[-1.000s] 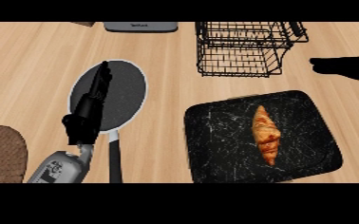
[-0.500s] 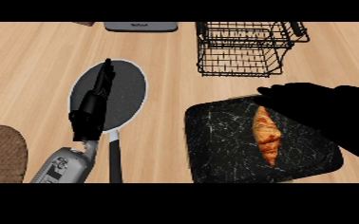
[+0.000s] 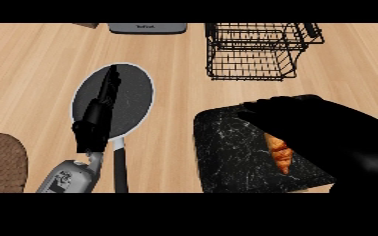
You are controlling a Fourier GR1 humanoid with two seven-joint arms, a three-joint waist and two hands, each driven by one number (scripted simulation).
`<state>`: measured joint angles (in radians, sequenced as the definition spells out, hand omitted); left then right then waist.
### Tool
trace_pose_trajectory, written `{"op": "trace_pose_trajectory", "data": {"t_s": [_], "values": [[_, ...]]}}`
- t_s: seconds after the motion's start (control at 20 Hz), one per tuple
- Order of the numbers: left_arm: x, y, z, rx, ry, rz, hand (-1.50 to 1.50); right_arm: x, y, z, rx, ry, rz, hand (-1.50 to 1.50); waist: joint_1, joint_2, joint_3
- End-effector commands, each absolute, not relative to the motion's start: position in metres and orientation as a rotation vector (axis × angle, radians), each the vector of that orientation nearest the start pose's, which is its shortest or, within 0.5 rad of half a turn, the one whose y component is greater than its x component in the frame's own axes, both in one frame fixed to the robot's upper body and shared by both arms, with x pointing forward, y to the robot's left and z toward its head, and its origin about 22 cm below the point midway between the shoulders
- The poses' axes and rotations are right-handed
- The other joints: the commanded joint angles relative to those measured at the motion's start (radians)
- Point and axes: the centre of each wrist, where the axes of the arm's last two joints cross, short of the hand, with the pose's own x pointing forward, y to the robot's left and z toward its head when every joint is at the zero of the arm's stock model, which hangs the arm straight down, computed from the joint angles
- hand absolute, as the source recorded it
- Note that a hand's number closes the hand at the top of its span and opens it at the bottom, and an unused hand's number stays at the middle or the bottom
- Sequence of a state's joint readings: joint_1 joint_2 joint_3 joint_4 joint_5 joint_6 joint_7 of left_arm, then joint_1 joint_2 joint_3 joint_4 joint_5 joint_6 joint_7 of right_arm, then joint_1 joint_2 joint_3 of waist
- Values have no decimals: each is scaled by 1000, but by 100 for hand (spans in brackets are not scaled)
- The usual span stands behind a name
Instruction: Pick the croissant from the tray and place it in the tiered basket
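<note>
Two hands show, and only one matters for the coming move. The right hand (image 3: 317, 130) hangs over the dark marbled tray (image 3: 229, 155) at about four o'clock on the counter (image 3: 44, 70), a black mass that covers most of the croissant (image 3: 279, 152). Only a golden strip of the pastry peeks out at the hand's lower left edge, so the croissant lies directly beneath the hand, on the right half of the tray. From the visible strip its long axis seems to run roughly from twelve to six o'clock. Whether the right hand's fingers are spread or curled round the pastry cannot be told; the shape is too dark to read.

The left hand (image 3: 100, 112) lies well apart at about eight o'clock, fingers straight and released, stretched over a dark round frying pan with a pale rim. It is much farther from the croissant than the right hand is.

The wire tiered basket (image 3: 255, 50) stands at about one o'clock, beyond the tray's far edge, so the carry would likely run toward twelve from the tray.

One grey appliance (image 3: 146, 28) sits at the far edge near eleven o'clock with pale lettering on its face, too small to read. A brown object (image 3: 11, 162) shows at the left edge.
</note>
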<state>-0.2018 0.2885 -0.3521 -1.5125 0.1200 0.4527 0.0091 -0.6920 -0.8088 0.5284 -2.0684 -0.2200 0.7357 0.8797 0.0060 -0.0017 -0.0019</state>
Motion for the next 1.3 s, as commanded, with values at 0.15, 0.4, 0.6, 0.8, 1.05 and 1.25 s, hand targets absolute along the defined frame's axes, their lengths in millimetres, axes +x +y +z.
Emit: {"op": "trace_pose_trajectory", "data": {"t_s": [0.15,0.4,0.6,0.8,1.05,1.25], "values": [[277,201,37,220,-1648,-100,0,225,-170,238,-561,-888,1871,-150,-8,-2,1],[264,197,14,197,-1668,-105,0,224,-176,233,-619,-860,1892,-150,-7,0,1],[282,198,37,183,-1662,-123,0,231,-183,232,-650,-832,1918,-150,-9,1,2],[279,209,29,181,-1665,-113,0,229,-178,232,-687,-837,1950,-150,-7,0,1],[260,186,27,207,-1668,-102,0,225,-167,217,-670,-877,2062,-150,2,0,2],[277,209,34,185,-1672,-113,0,225,-163,194,-712,-876,2092,-150,0,3,3]]}}
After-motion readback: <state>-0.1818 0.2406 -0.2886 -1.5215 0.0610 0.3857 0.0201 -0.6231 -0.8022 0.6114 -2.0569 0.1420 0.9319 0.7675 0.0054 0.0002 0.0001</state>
